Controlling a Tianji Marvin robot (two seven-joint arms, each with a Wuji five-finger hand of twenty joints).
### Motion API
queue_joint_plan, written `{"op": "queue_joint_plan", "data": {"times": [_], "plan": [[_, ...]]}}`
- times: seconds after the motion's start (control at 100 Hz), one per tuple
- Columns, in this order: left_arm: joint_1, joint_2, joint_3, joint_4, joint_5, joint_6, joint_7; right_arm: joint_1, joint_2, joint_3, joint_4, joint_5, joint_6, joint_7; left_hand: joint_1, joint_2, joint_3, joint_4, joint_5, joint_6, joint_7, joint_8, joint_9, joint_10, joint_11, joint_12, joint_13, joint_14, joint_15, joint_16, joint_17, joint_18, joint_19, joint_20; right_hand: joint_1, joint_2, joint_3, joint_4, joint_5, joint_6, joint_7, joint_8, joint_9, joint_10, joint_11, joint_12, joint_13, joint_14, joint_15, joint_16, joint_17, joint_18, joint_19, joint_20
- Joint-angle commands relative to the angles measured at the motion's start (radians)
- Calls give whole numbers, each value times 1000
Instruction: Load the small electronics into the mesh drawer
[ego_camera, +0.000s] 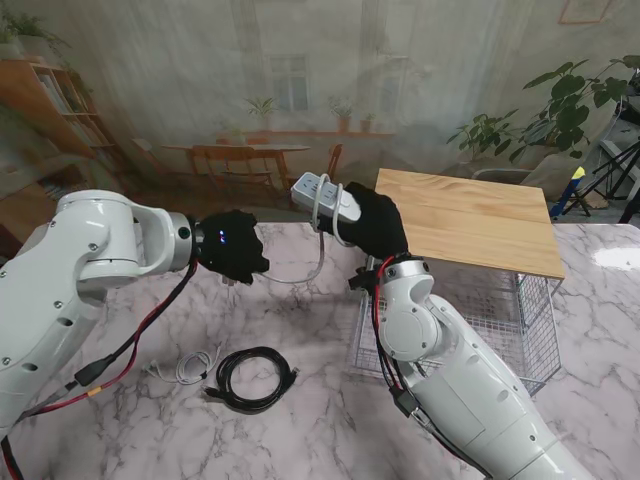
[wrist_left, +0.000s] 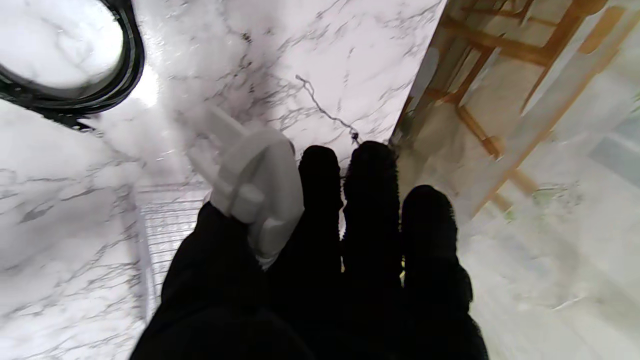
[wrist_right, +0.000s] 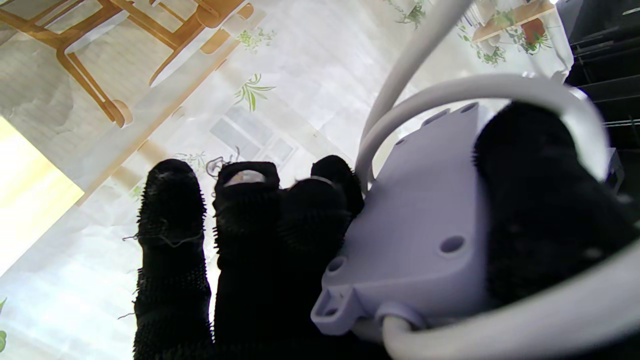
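My right hand (ego_camera: 372, 222) is shut on a white power strip (ego_camera: 325, 197), held in the air left of the wooden top. In the right wrist view the power strip (wrist_right: 415, 240) fills the palm with its cable (wrist_right: 480, 87) looped over my thumb. That cable (ego_camera: 300, 275) runs left to my left hand (ego_camera: 232, 247), which is shut on the white plug (wrist_left: 255, 192). The mesh drawer (ego_camera: 505, 320) stands pulled out under the wooden top (ego_camera: 480, 220), on the right. A coiled black cable (ego_camera: 252, 378) and a small white cable (ego_camera: 185, 368) lie on the marble nearer to me.
The marble table (ego_camera: 300, 430) reaches its far edge just past both hands. A wall mural hangs behind it, and plants (ego_camera: 570, 100) stand at the far right.
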Motion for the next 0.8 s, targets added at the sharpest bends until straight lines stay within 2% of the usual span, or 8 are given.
{"op": "queue_joint_plan", "data": {"times": [0.0,0.22,0.32,0.4,0.51,0.67,0.79], "plan": [[23,3,0,-17,-13,-28,3,13,-3,4,9,-8,12,-7,36,13,23,6,32,-44,17,-4,40,17,-3,3,32,15,-1,-6,10,4,14,11,231,234,250,15,2,-344,119,2,56,-83,54,-9,24,-59,92,16,-5,3,13,-6],[85,24,-22,-79,-114,-123,-32,33,-4,1,37,-19,31,-10,30,19,19,1,20,-69,19,-5,30,1,-12,-1,22,5,-17,-14,6,-3,3,4,231,234,249,15,1,-344,122,0,56,-82,55,-12,24,-58,93,16,-6,4,13,-7],[95,75,7,-100,-123,-128,-13,39,-7,3,45,-15,38,-14,28,21,17,-1,18,-76,21,-5,29,-6,-15,-3,24,-2,-25,-17,7,-6,-2,1,231,234,248,15,0,-345,122,-1,55,-83,55,-13,25,-58,93,16,-6,5,14,-7],[111,93,11,-97,-118,-128,-6,40,-8,7,45,-10,40,-18,29,21,17,-2,18,-76,23,-6,31,-5,-16,-4,27,-4,-28,-18,10,-14,-7,-2,231,235,248,15,0,-345,123,-1,54,-83,56,-14,25,-58,93,16,-6,5,14,-7],[140,79,-17,-64,-95,-128,-22,38,-9,16,34,-5,39,-24,32,21,17,-2,19,-71,23,-9,34,1,-15,-4,32,-2,-27,-17,14,-13,-9,-4,231,237,247,15,-2,-346,124,-1,54,-86,57,-14,25,-59,93,16,-5,2,15,-7],[151,32,-45,21,-26,-127,-38,30,-7,29,11,-10,35,-27,33,21,17,-3,20,-71,25,-10,34,1,-15,-4,32,-2,-29,-16,15,-13,-9,-5,231,236,246,15,-3,-348,125,-2,53,-86,58,-15,25,-60,93,16,-4,2,15,-7],[132,30,-22,74,-1,-103,-30,25,-6,38,-2,-10,34,-31,34,21,16,-4,17,-71,25,-11,31,2,-16,-5,29,0,-32,-16,13,-12,-10,-6,231,236,246,15,-3,-347,126,-3,53,-87,58,-16,25,-60,93,16,-4,2,15,-8]]}}
